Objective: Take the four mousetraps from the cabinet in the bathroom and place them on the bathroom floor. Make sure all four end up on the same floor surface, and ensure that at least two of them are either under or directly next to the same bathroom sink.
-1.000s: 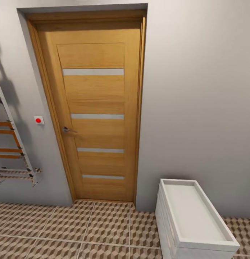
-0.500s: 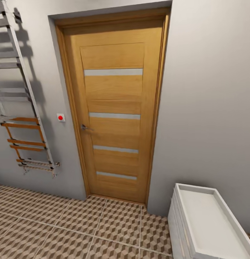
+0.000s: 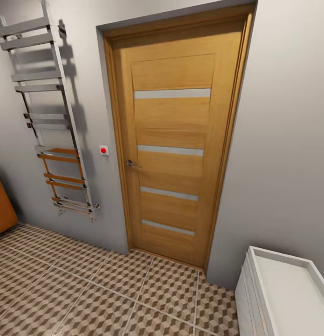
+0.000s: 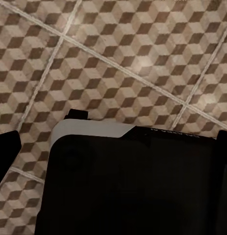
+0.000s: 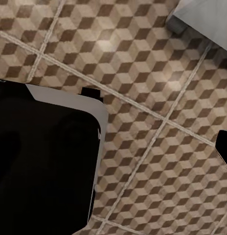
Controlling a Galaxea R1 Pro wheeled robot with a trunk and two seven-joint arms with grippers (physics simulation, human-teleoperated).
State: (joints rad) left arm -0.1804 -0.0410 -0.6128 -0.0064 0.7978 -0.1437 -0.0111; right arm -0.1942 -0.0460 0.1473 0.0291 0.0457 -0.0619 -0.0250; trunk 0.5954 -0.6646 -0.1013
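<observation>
Bathroom floor (image 3: pixel 87 289) w/ door (image 3: pixel 171 154), cabinet (image 3: pixel 1 205) corner

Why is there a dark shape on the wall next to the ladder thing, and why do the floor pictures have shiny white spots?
In the head view, the towel rail casts a grey shadow on the wall just beside it. In the left wrist view, a pale patch of glare sits on the bathroom floor; the right wrist view has soft bright patches on the tiles too. The door's straight edges lean, bent by the wide lens.
</observation>
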